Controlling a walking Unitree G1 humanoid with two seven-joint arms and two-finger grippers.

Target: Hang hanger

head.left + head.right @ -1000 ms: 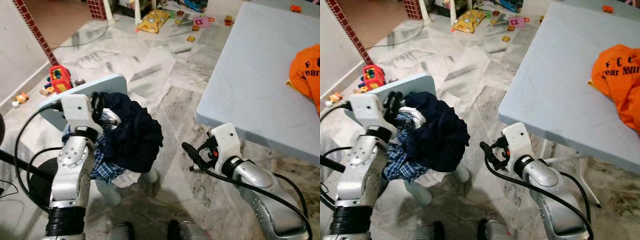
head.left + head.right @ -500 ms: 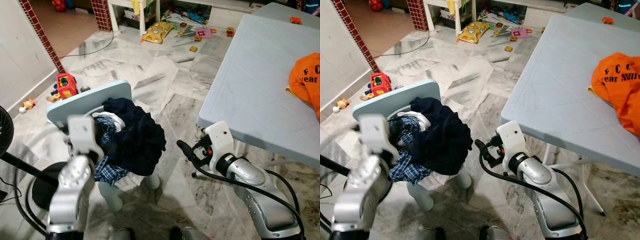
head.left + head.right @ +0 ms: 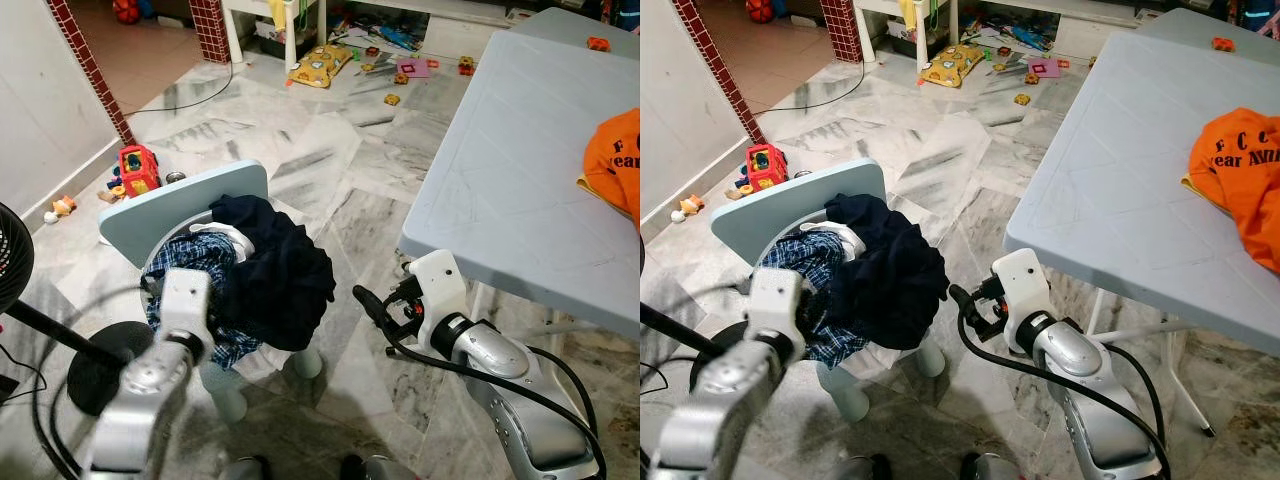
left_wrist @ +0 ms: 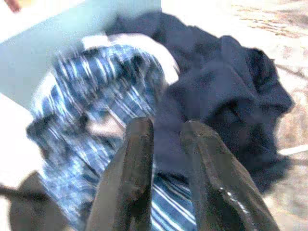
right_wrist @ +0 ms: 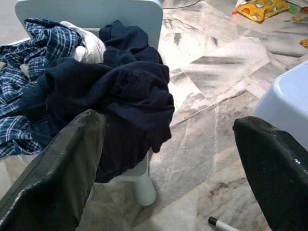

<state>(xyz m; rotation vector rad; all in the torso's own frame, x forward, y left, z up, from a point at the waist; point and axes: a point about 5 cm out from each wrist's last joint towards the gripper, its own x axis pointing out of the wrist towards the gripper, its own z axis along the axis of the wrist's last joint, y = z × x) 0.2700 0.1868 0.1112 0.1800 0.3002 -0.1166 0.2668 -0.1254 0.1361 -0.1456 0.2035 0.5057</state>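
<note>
One hanger wanted, can't tell where among the clothes: three soft pieces heaped on one smooth pale-blue chair (image 3: 170,205): navy (image 3: 285,275), plaid (image 3: 190,258), white (image 3: 238,240). Left gripper (image 4: 163,130) blurred above the plaid, jaws almost together, nothing between. Right gripper (image 5: 171,122) jaws wide apart; its wrist view catches a table leg's black foot on marble floor

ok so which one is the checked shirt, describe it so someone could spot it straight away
Find the small pale blue chair on the marble floor, left of the big grey table. Clothes are heaped on its seat. The checked shirt lies on the heap's left, beside the dark navy garment and a white one; it alone has a blue-and-white check.
</note>
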